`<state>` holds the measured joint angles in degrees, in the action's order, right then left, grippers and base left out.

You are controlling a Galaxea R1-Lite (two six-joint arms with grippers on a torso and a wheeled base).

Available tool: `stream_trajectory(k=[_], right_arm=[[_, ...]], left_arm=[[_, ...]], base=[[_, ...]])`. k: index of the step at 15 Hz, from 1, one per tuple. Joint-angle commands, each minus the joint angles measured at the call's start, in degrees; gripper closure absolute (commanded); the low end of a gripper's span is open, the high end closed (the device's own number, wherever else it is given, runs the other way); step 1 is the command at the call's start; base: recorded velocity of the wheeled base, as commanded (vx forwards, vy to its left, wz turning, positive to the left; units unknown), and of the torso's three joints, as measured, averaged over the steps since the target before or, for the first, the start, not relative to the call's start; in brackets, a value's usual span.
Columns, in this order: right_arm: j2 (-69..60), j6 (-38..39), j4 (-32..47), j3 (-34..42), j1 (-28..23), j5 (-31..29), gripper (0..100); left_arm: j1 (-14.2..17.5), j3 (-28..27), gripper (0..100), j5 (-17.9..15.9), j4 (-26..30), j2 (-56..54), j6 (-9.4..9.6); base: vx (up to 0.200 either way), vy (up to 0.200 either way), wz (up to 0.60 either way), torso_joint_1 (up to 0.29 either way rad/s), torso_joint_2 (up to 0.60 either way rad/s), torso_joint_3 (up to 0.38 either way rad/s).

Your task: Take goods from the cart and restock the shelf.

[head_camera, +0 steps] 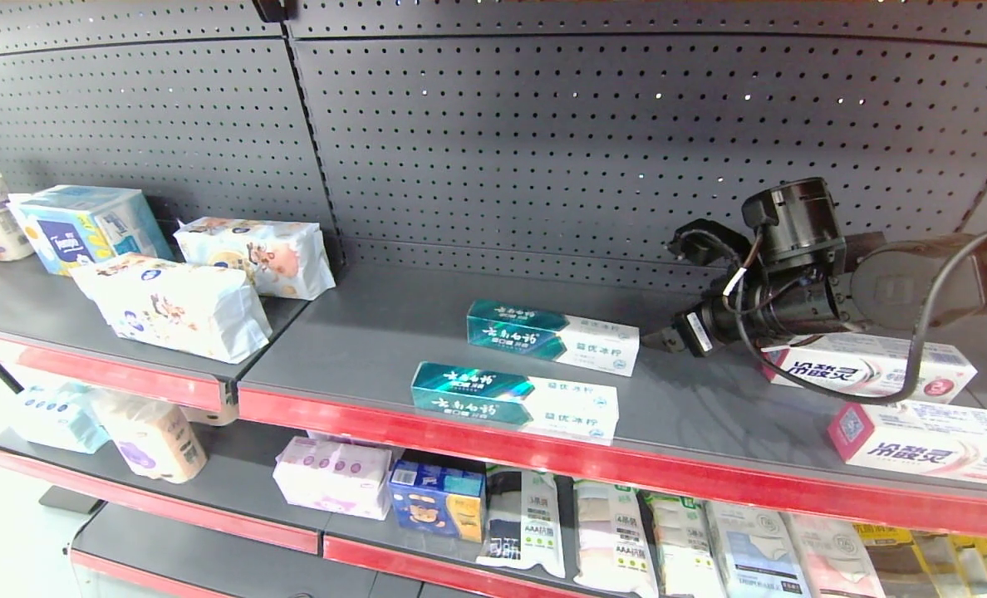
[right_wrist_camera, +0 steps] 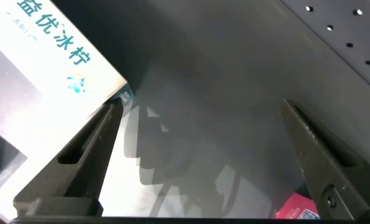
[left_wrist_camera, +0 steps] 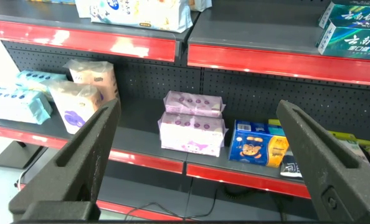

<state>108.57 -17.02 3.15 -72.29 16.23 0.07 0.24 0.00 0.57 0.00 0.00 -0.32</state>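
Two green-and-white toothpaste boxes lie on the upper shelf, one further back (head_camera: 552,336) and one at the front edge (head_camera: 514,400). My right gripper (head_camera: 661,339) hovers low over the shelf, just off the right end of the back box. In the right wrist view it (right_wrist_camera: 200,168) is open with bare shelf between its fingers, and the white end of that box (right_wrist_camera: 54,68) lies beside one finger (right_wrist_camera: 79,162). My left gripper (left_wrist_camera: 197,168) is open and holds nothing, in front of the lower shelf.
Two pink-and-white toothpaste boxes (head_camera: 871,365) (head_camera: 934,440) lie to the right of my right gripper. Tissue packs (head_camera: 178,303) fill the shelf section on the left. Purple tissue packs (left_wrist_camera: 193,121) and a blue box (left_wrist_camera: 258,144) stand on the lower shelf. A perforated back panel (head_camera: 543,141) closes the shelf behind.
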Motion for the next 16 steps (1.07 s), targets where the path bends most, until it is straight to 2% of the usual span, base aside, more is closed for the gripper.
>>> stream_trajectory(k=[1,16], right_arm=[[0.3,0.0,0.0,-0.2,0.2,0.0,0],[0.7,0.6,-0.2,-0.5,1.1,0.0,0]], left_arm=[[0.0,0.0,0,0.0,0.0,0.0,-0.03],[0.0,0.0,0,0.0,0.0,0.0,-0.03]], base=[[0.000,0.000,0.00,0.000,0.00,0.000],[0.000,0.000,0.00,0.000,0.00,0.000]])
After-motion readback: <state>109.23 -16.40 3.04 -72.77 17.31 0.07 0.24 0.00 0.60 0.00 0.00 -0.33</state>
